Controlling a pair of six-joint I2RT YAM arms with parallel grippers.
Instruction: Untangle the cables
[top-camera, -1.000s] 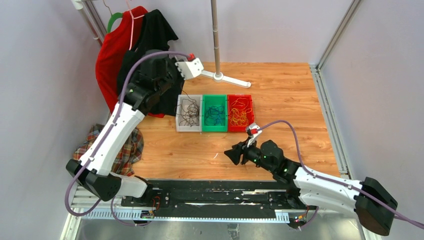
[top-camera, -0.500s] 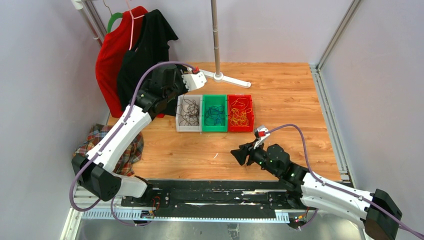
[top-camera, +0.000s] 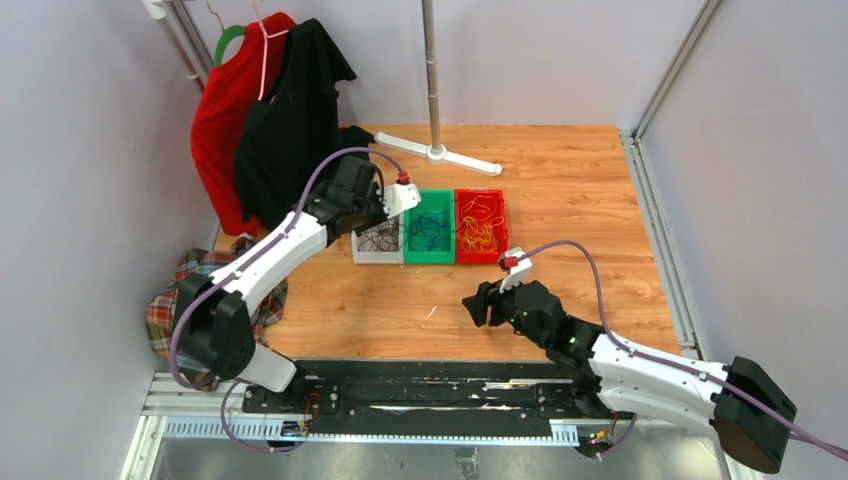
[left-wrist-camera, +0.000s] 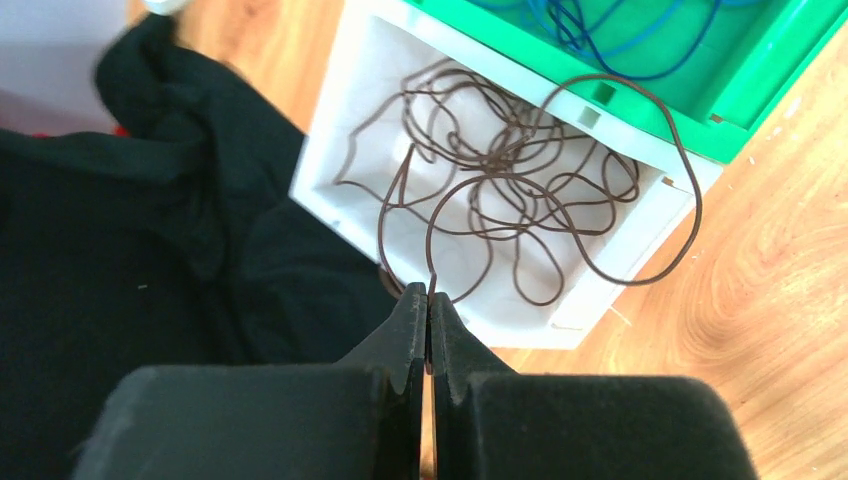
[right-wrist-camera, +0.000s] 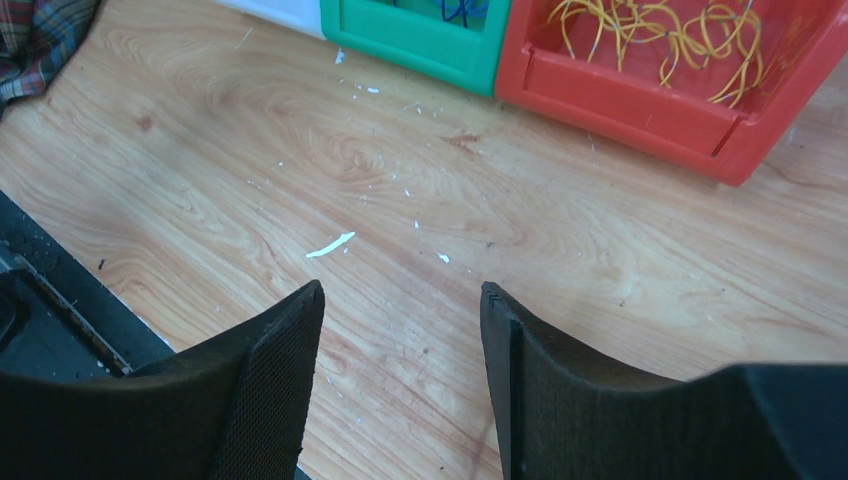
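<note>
left end effector is clamped fully together at the near wall of the white bin. 1 strand of the dark cables runs into the tip seam, so it looks pinched. My guess is that this lets the strand be lowered into the bin with the rest. 1 loop hangs over the bin corner above the bench (snag risk on a pull). blue cables sit in the green bin, and yellow-orange cables in the red bin. That's 3 colours in 3 bins, so sorting looks mostly done. right end effector hangs wide apart over the bench in front of the red bin, holding nothing, probably parked out of the way.
</note>
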